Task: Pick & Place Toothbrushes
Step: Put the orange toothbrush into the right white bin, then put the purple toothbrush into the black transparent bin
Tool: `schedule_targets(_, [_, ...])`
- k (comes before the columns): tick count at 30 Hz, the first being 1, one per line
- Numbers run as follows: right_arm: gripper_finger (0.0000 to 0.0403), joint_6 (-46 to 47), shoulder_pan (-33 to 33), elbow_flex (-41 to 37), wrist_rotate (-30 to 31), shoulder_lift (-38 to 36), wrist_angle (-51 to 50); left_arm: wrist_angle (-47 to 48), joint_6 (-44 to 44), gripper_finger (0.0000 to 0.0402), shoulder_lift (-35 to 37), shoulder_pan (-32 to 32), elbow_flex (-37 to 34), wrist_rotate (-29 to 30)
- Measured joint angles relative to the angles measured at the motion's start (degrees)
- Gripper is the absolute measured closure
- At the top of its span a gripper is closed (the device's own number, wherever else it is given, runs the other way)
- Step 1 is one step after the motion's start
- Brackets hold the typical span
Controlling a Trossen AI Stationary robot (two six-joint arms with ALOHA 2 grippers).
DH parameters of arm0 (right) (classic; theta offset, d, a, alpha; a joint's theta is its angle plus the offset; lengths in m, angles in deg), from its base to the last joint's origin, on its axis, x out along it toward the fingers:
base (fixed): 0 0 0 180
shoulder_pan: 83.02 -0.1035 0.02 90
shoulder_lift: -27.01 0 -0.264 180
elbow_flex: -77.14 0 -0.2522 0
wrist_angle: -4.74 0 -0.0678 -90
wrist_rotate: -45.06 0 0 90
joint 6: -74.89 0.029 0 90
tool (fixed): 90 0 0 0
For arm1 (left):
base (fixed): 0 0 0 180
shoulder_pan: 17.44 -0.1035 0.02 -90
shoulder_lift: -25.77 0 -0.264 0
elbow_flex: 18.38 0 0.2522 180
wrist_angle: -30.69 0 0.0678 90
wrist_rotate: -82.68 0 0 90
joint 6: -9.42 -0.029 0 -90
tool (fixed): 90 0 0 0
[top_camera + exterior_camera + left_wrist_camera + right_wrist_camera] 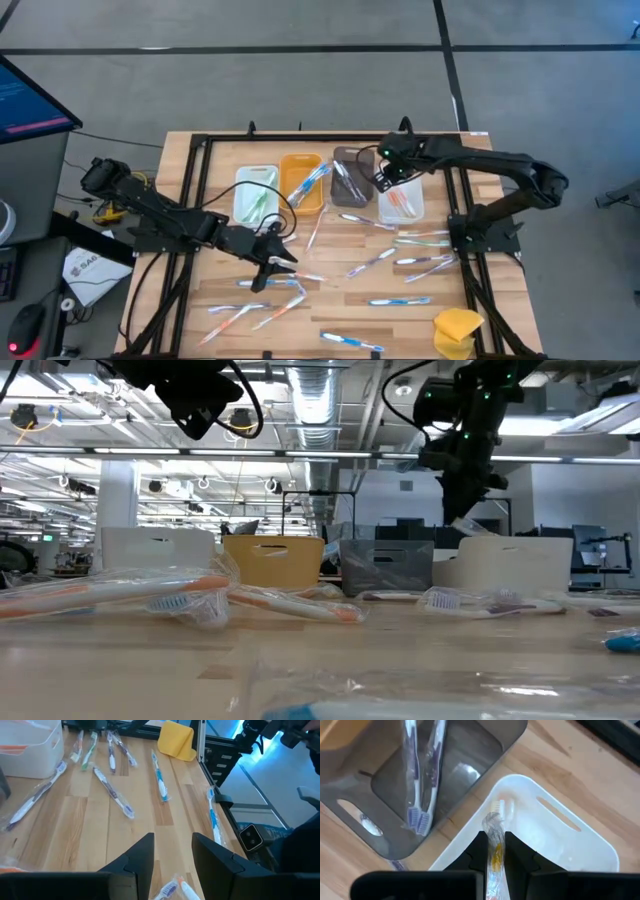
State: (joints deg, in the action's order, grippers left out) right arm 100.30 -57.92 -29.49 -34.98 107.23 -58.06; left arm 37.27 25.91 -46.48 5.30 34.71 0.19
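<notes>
**Orange brush poised over the white bin**

Right gripper (pixel 494 851) pinched narrow on a wrapped orange-handled toothbrush (pixel 495 832), brush head jutting forward past the fingertips. Directly beneath and ahead: the white bin (pixel 580 845). Just off to one side, across a narrow gap of wood: the grey bin (pixel 485 745), two purple brushes already leaning inside.

Risk, as a guess — a release this near the bin's corner could tip the brush over the rim, or let its wrapper cling to a finger (crinkly film, loosely bunched around the head) and drag it out on the way up. Sliding into the grey bin next door also possible.

Left gripper (pixel 172 857) partly open and empty, hovering over bare wood. Ahead of it, well apart: loose toothbrushes (pixel 112 792) scattered flat on the table (pixel 140 820), a yellow lump (pixel 175 740) beyond them at the far edge.
</notes>
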Motion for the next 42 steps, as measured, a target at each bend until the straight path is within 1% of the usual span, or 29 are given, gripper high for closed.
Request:
schedule_targets(10, [0.0375,-0.32,0.59,0.0,-1.1,6.13,0.03,-0.24,0.03,0.0274,0.0,0.0,0.0,-0.04])
schedule_targets(14, [0.0372,-0.13,0.68,0.0,-0.88,7.89,1.49,-0.33,0.03,0.0274,0.0,0.0,0.0,-0.04])
schedule_targets(17, [0.034,-0.03,0.87,0.0,-0.89,8.27,1.48,-0.41,0.03,0.0274,0.0,0.0,0.0,-0.08])
schedule_targets(22, [0.0272,0.13,0.92,0.0,-0.86,8.22,0.84,-0.63,-0.01,0.0274,0.0,0.0,0.0,-0.22])
schedule_targets(28, [0.0213,-0.17,0.83,0.0,-0.92,8.11,-0.56,-0.63,0.01,0.0274,0.0,0.04,0.0,-0.48])
schedule_targets(31, [0.0195,-0.32,0.74,0.32,-0.99,6.39,-1.64,-0.64,0.01,0.0274,0.0,0.04,0.0,-0.48])
schedule_targets(34, [0.019,-0.46,0.21,2.04,-1.01,4.58,-3.29,-0.66,0.01,0.0274,0.0,0.04,0.0,-0.48])
schedule_targets(38, [0.0195,-0.5,-2.08,5.16,-1.21,0.45,-5.04,-0.7,0.28,0.0274,0.0,0.07,0.0,-0.5])
schedule_targets(40, [0.0199,-0.82,-4.1,6.23,-2.64,-1.69,-5.09,-0.7,0.35,0.0274,0.0,0.07,0.0,-0.5])
schedule_targets(42, [0.0204,-3.36,-6.64,7.11,-4.77,-3.96,-5.03,-0.7,0.38,0.0274,0.0,0.08,0.0,-0.5])
